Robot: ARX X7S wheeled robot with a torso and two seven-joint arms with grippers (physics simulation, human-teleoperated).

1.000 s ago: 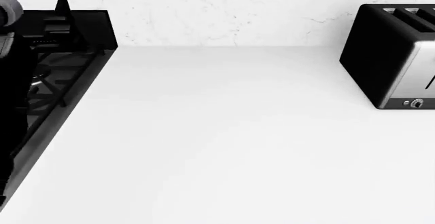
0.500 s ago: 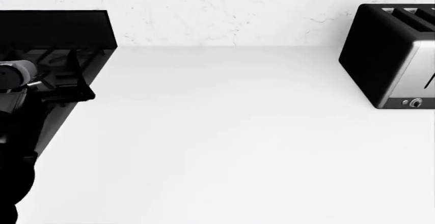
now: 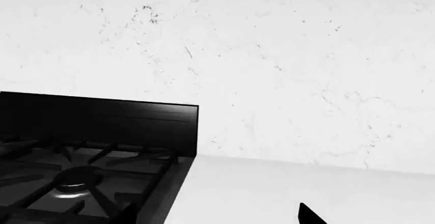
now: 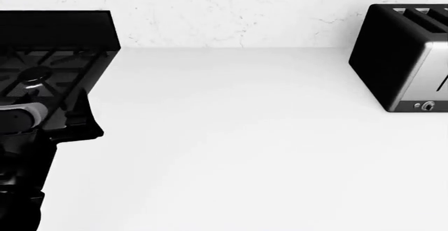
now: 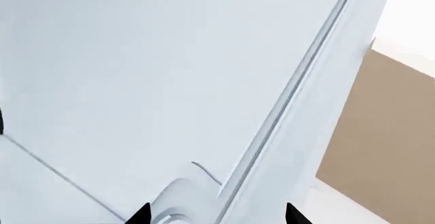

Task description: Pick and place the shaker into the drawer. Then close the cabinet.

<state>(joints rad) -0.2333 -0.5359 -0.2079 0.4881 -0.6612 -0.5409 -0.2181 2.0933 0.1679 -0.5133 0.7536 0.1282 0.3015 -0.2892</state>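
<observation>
Over the drawer (image 5: pixel 150 81), the right gripper (image 5: pixel 214 216) seems open and empty; the left gripper (image 4: pixel 78 116), beside the stove (image 4: pixel 49 58), cannot be judged.

The surface (image 4: pixel 238 136) is seen from above by the head view, the stove (image 4: pixel 49 58) at its far corner. The same stove (image 3: pixel 88 152) is viewed low and near by the left wrist view. A pale drawer (image 5: pixel 136 81) interior is shown close by the right wrist view.

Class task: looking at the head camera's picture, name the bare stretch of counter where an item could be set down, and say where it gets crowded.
The white counter lies bare between the stove and the toaster, back to the marble wall. It is crowded only at the stove's edge, where the left gripper hangs.
</observation>
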